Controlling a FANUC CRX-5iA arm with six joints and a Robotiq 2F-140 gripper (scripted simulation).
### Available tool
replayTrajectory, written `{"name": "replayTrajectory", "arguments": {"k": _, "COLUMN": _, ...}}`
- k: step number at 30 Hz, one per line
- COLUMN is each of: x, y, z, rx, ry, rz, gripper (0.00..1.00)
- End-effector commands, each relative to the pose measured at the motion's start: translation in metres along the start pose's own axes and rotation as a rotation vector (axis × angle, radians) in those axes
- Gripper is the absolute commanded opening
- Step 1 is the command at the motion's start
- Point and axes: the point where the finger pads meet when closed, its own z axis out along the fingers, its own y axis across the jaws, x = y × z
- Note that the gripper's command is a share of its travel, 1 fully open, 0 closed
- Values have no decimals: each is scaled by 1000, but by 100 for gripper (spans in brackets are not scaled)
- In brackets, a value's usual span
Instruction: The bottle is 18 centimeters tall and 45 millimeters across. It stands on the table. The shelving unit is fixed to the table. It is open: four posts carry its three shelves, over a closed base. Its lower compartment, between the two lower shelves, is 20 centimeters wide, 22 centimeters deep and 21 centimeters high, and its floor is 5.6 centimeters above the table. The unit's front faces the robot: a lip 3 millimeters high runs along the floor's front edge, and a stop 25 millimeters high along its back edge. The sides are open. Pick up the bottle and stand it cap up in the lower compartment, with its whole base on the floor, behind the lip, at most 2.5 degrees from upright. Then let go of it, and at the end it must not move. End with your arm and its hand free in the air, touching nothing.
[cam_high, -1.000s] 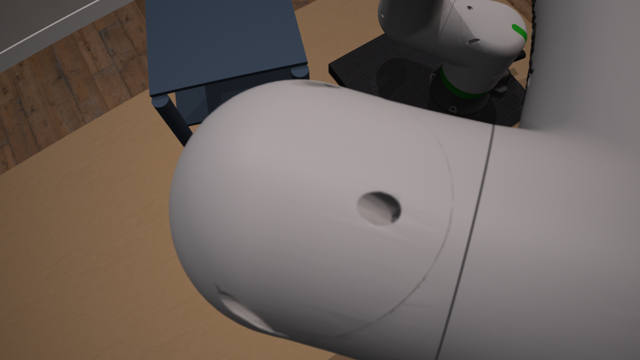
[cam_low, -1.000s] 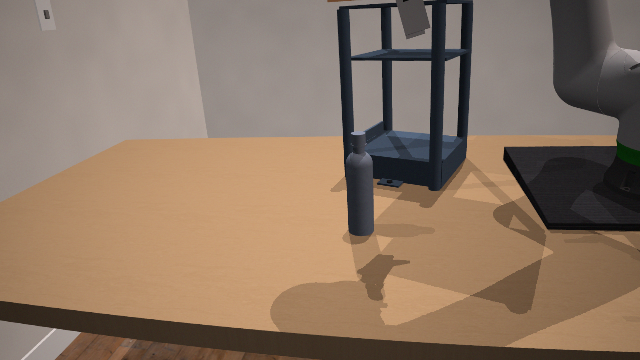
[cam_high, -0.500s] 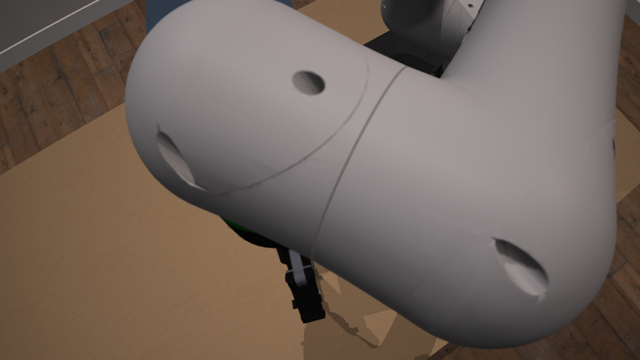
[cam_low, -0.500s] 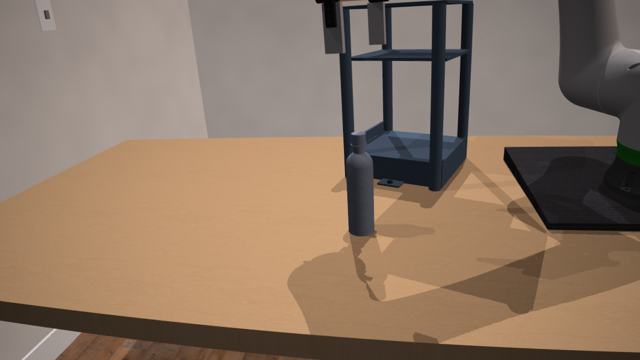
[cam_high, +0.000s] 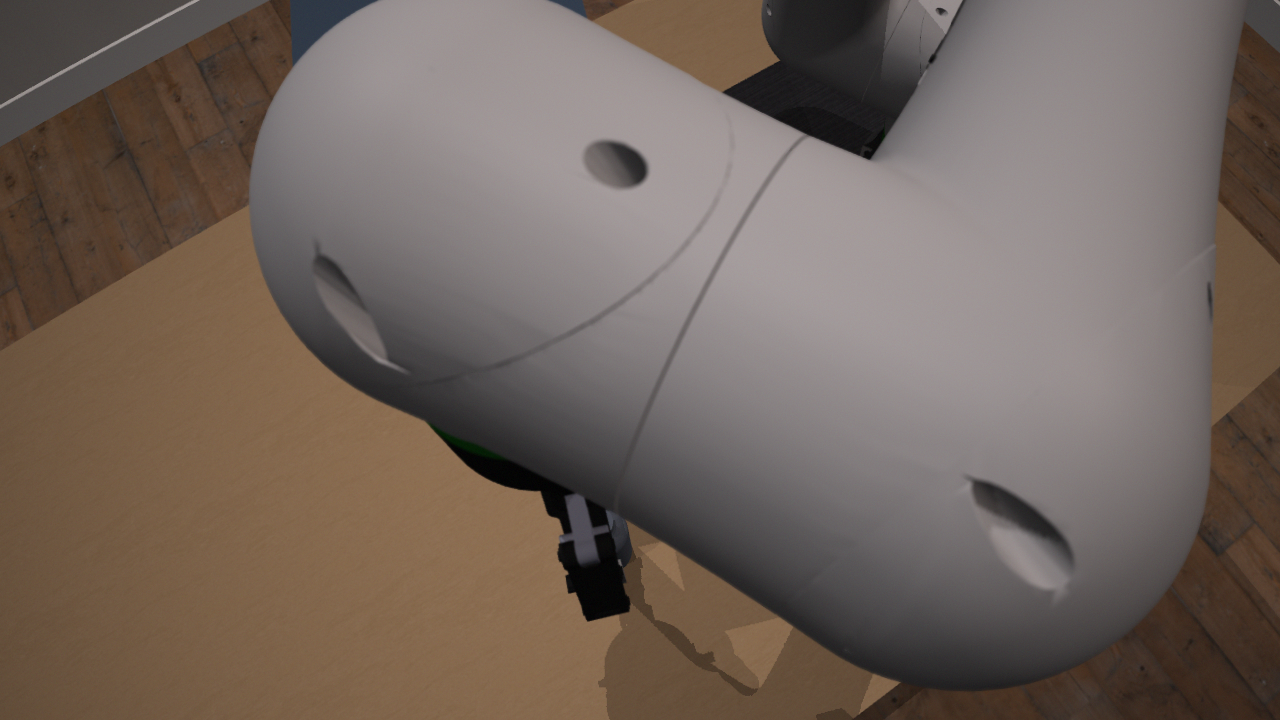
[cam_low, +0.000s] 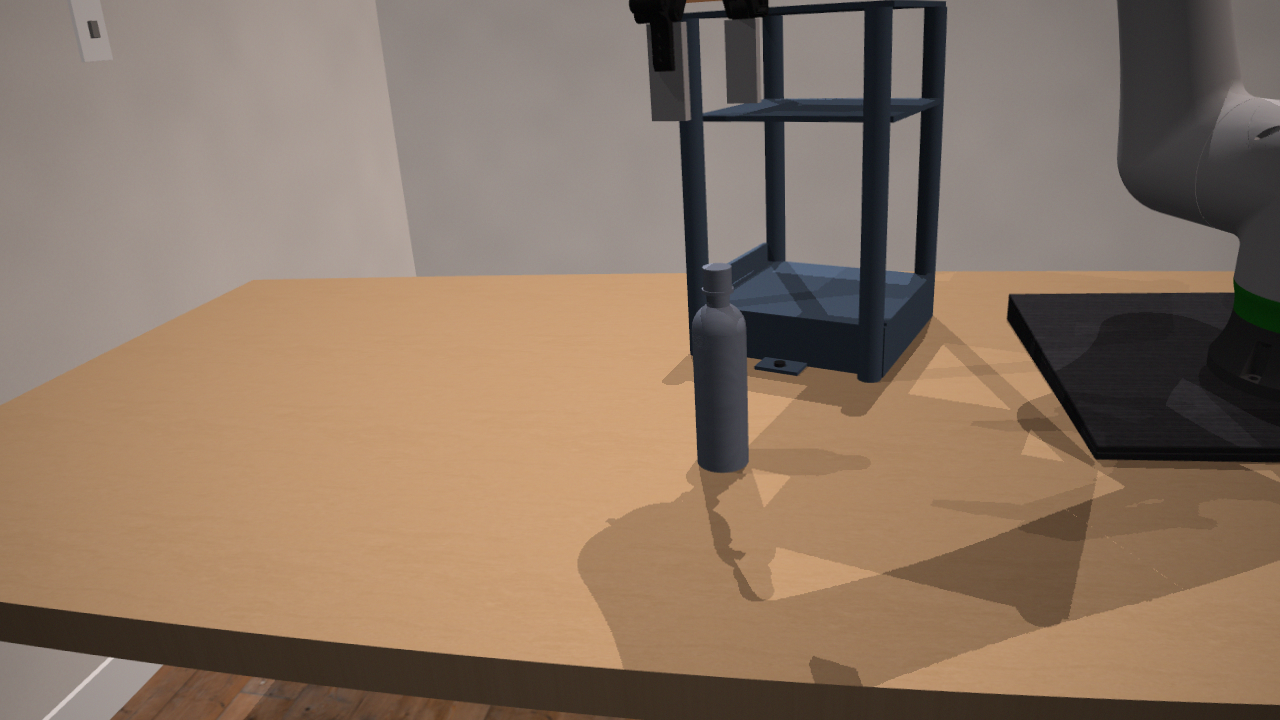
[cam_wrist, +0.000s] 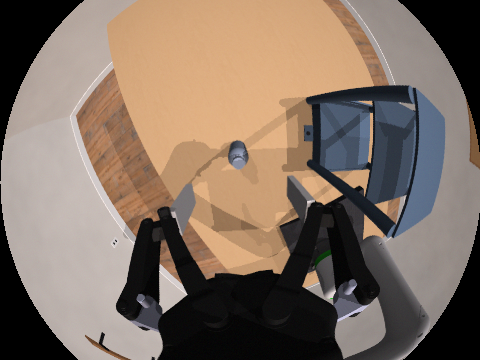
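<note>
The grey bottle (cam_low: 720, 376) stands upright on the table, in front of the shelving unit's left front post. In the wrist view the bottle (cam_wrist: 238, 155) shows cap-up from above, far below. My gripper (cam_low: 707, 67) hangs high above the bottle, at the top edge of the exterior view, pads pointing down. The gripper (cam_wrist: 242, 200) is open with nothing between the fingers. The dark blue shelving unit (cam_low: 810, 192) stands behind the bottle; its lower compartment (cam_low: 827, 291) is empty. In the top view the arm hides the bottle and the shelf; only part of the gripper (cam_high: 590, 559) shows.
The arm's white link (cam_high: 716, 331) fills most of the top view. The robot's black base plate (cam_low: 1154, 367) lies at the right of the table. The shelving unit (cam_wrist: 374, 154) lies right of the bottle in the wrist view.
</note>
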Motion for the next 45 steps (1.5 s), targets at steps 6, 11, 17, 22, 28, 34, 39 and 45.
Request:
{"name": "replayTrajectory", "arguments": {"k": 6, "x": 13, "y": 19, "z": 3, "rx": -119, "ry": 2, "rz": -139, "gripper": 38}}
{"name": "replayTrajectory", "arguments": {"k": 11, "x": 24, "y": 35, "z": 3, "rx": -224, "ry": -10, "rz": -259, "gripper": 38}}
{"name": "replayTrajectory", "arguments": {"k": 17, "x": 35, "y": 52, "z": 0, "rx": -345, "ry": -38, "rz": -394, "gripper": 38}}
{"name": "replayTrajectory", "arguments": {"k": 22, "x": 43, "y": 63, "z": -5, "rx": -439, "ry": -72, "rz": -496, "gripper": 38}}
{"name": "replayTrajectory", "arguments": {"k": 28, "x": 51, "y": 74, "z": -14, "rx": -554, "ry": -128, "rz": -617, "gripper": 38}}
{"name": "replayTrajectory", "arguments": {"k": 34, "x": 58, "y": 82, "z": -25, "rx": -669, "ry": -202, "rz": -735, "gripper": 38}}
{"name": "replayTrajectory", "arguments": {"k": 39, "x": 61, "y": 86, "z": -36, "rx": -756, "ry": -272, "rz": -821, "gripper": 38}}
{"name": "replayTrajectory", "arguments": {"k": 45, "x": 62, "y": 87, "z": -51, "rx": -858, "ry": -374, "rz": -919, "gripper": 38}}
